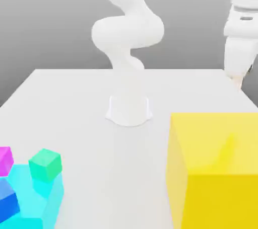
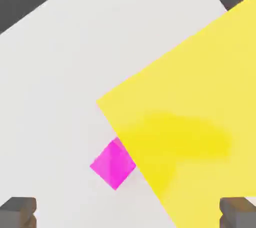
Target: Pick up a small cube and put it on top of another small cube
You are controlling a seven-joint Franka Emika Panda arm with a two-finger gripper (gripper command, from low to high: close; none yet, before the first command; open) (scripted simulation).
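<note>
Hot-pink, the small cube (image 2: 113,163) lies on the table (image 2: 60,96) touching the huge yellow cube (image 2: 190,122), and the gripper (image 2: 128,212) hovers above, jaws spread wide for a grasp.

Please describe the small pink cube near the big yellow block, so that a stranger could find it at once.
Start from the huge yellow cube on the white table. Right beside its edge lies the small hot-pink cube, partly hidden by it in the hand view. It is far smaller and plain pink.

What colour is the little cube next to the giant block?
Hot pink. The small plain cube shows best in the hand view, beside the huge yellow cube.
</note>
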